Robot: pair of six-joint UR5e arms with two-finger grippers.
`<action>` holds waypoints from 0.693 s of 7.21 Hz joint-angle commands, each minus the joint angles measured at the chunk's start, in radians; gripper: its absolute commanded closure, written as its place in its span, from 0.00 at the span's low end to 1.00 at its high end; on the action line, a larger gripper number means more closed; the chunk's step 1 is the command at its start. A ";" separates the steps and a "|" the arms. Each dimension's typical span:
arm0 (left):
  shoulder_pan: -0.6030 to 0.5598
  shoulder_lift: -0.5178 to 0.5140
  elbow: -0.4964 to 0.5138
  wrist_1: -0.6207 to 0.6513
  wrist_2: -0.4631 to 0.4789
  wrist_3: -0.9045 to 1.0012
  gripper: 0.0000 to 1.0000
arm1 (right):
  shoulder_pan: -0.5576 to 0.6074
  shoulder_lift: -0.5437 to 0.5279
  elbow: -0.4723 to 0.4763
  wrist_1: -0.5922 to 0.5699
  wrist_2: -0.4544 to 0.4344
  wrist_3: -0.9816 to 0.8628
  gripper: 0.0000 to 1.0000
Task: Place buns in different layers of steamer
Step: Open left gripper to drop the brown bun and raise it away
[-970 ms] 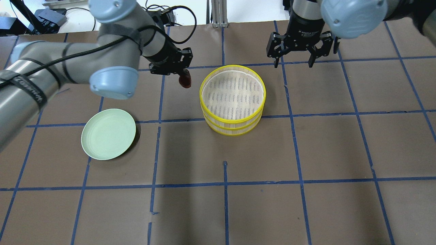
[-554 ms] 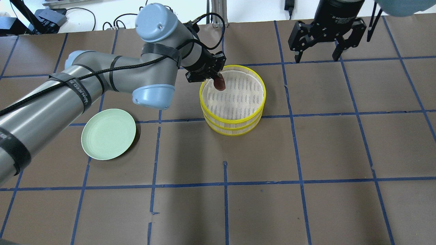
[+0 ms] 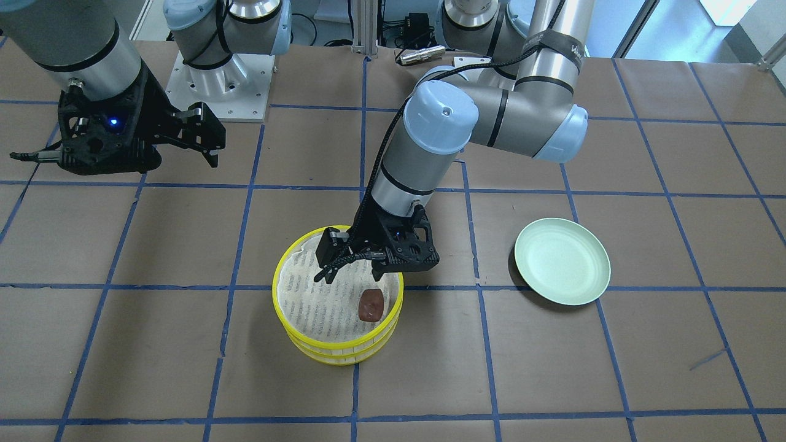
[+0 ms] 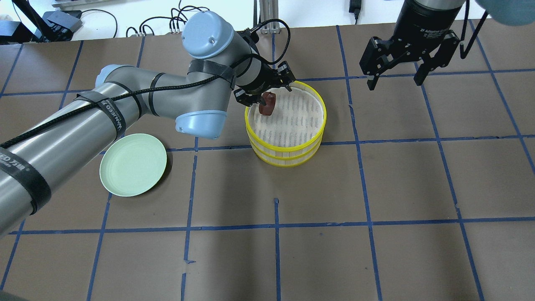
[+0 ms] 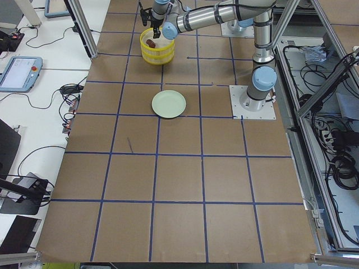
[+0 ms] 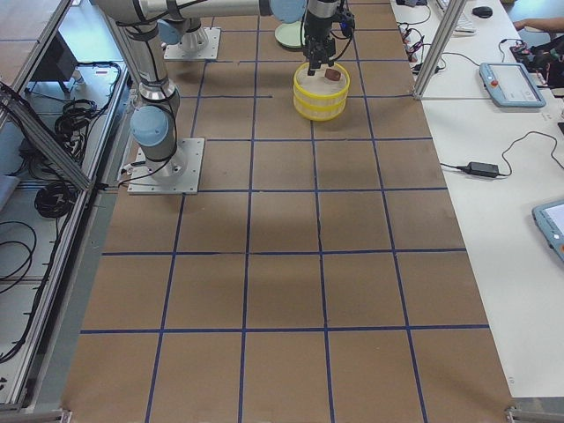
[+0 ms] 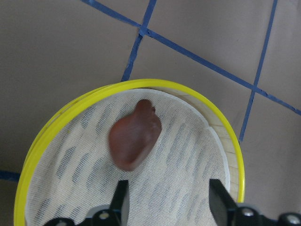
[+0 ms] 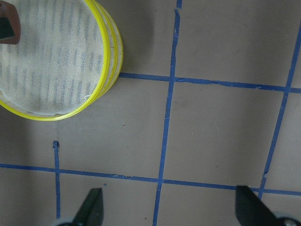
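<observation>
The steamer (image 4: pixel 288 148) stands as two stacked yellow-rimmed trays at mid-table. The dark reddish-brown bun (image 4: pixel 266 103) lies on the cloth of the top tray, near its left rim, and also shows in the front view (image 3: pixel 371 305) and the left wrist view (image 7: pixel 135 140). My left gripper (image 4: pixel 266 88) hangs open just above the bun, jaws apart and not touching it (image 7: pixel 169 197). My right gripper (image 4: pixel 393 81) is open and empty, raised beyond the steamer's right side. The white bun is not in view.
An empty pale green plate (image 4: pixel 133 164) sits on the brown paper to the left of the steamer. My left arm stretches across the space between the plate and the steamer. Blue tape lines grid the table.
My left gripper carried the brown bun rightward from beside the steamer to over the top tray and opened; the bun now lies on the cloth. The right gripper drew back and to the right.
</observation>
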 commanded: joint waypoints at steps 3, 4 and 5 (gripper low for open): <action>0.313 0.264 0.066 -0.636 0.089 0.634 0.00 | 0.002 -0.007 0.000 -0.003 0.001 0.003 0.00; 0.352 0.341 0.064 -0.756 0.192 0.648 0.00 | 0.002 -0.012 0.000 -0.002 0.001 0.012 0.00; 0.351 0.397 0.060 -0.812 0.232 0.647 0.00 | 0.002 -0.013 0.000 -0.002 0.001 0.032 0.00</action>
